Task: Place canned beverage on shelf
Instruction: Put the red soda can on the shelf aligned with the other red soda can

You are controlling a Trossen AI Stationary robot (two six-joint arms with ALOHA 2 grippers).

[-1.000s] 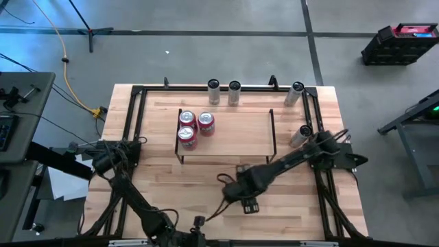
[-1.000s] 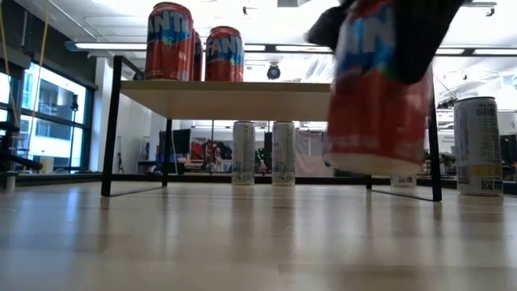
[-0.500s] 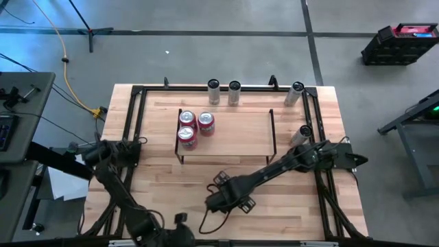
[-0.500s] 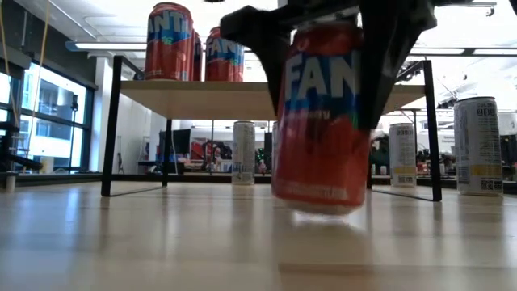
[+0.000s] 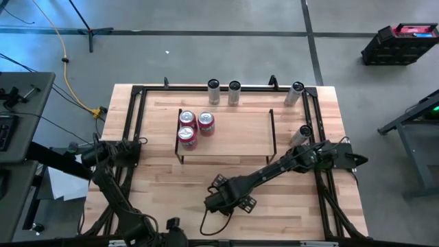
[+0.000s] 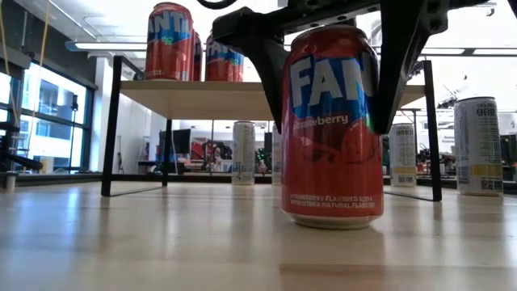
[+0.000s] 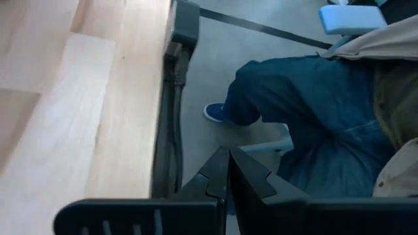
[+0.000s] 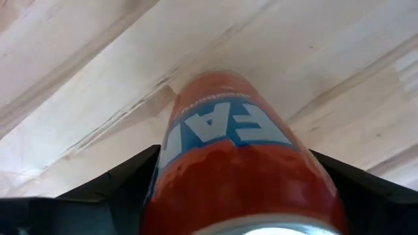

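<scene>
A red Fanta can (image 6: 331, 129) stands upright on its base on the tabletop, near the table's near edge and in front of the shelf. My right gripper (image 5: 221, 200) is opening around it from above. The shelf (image 5: 236, 134) is a light-wood board on a black wire frame, with three red cans (image 5: 192, 127) standing at its left end. My left gripper (image 7: 228, 163) is shut and empty beyond the table's near left edge, over the floor. My right gripper has the can's upper side wall (image 8: 168, 160) between its two fingers (image 6: 266, 69), one on each side. The fingers come from above, pointing down. The can is upright, with its base on the tabletop (image 6: 331, 225).
Several silver cans stand on the table: two at the far edge (image 5: 223, 91), one at the far right corner (image 5: 295, 92), one right of the shelf (image 5: 302, 134). Black rails (image 5: 134, 123) run along the table's sides. A person in jeans (image 7: 313, 111) is beside the near left edge.
My right gripper has carried the red can toward the table's near left and down. The can was lifted and tilted, and now it stands upright on the tabletop. My left arm has drawn back toward the near edge.
</scene>
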